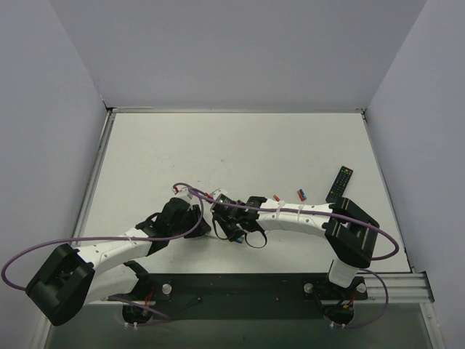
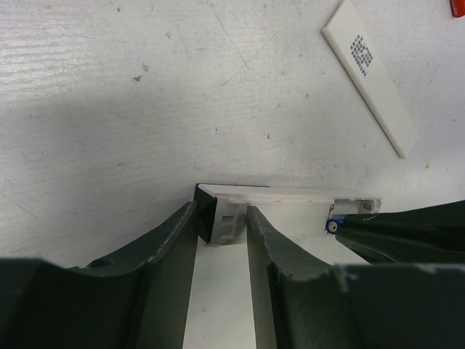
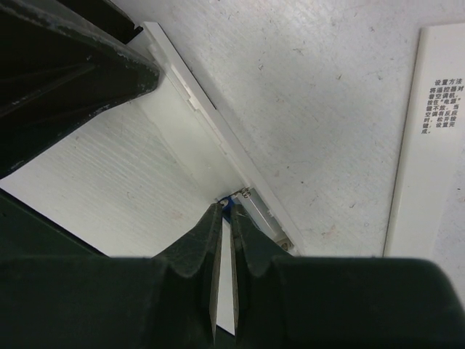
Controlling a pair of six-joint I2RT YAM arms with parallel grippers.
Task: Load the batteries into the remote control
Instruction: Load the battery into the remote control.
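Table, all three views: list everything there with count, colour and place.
white remote control: one, white, centre, clamped at one end
blue batteries: two, blue; one at the remote's open compartment, one loose further right
red batteries: two, red, loose; one beside the loose blue one, one nearer the grippers
white panel: one, white, printed text, flat beside the white remote
black remote: one, black, far right
table: one, white
left gripper: one, dark, shut on the white remote
right gripper: one, dark, shut, tips at a blue battery
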